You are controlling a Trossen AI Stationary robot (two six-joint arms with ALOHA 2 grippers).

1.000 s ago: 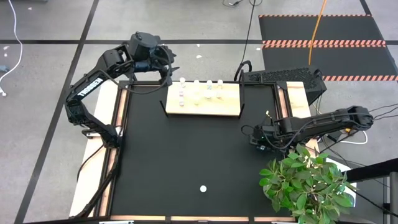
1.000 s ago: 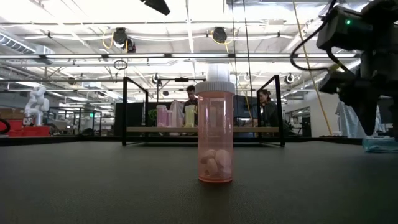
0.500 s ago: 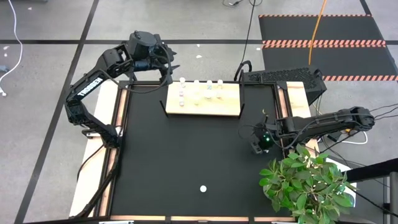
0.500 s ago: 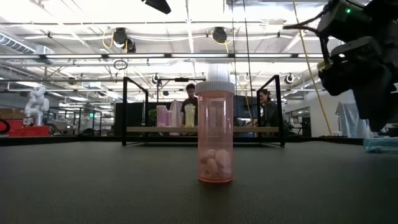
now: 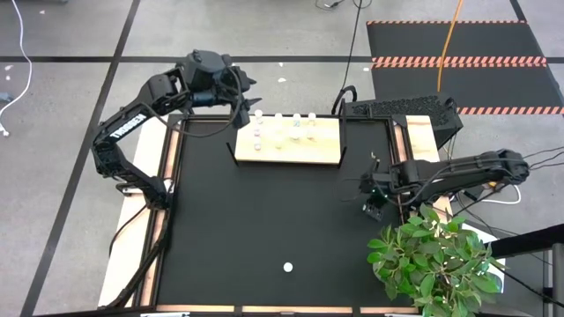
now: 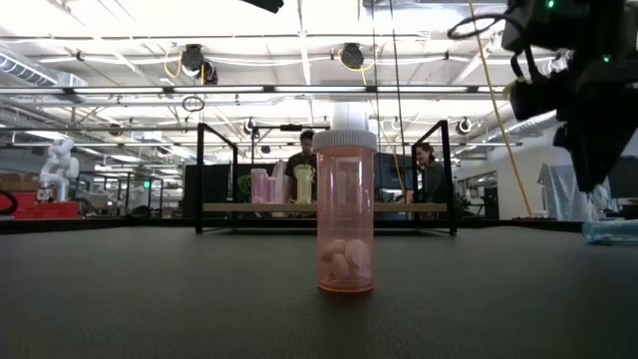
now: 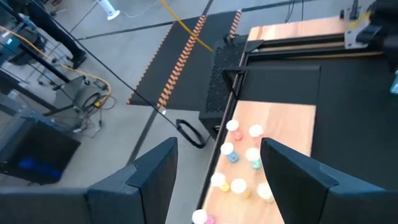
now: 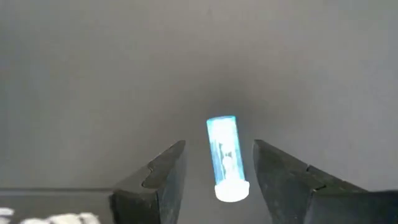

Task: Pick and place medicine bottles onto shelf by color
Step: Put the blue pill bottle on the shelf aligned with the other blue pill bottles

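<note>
The right gripper [image 8: 214, 180] has swung round at the table's right edge and now hangs, jaws apart, over a teal-blue, white-capped medicine bottle [image 8: 225, 157] lying on its side on the black table [image 5: 264, 220], lined up between the fingers; a pickup looks near. The left gripper [image 7: 217, 174], jaws apart and empty, has edged nearer the light-wood shelf [image 5: 326, 150] carrying the sorted bottles. A pink bottle [image 6: 345, 211] stands alone near the front. White lettering on the left arm reads "TROSSEN".
</note>
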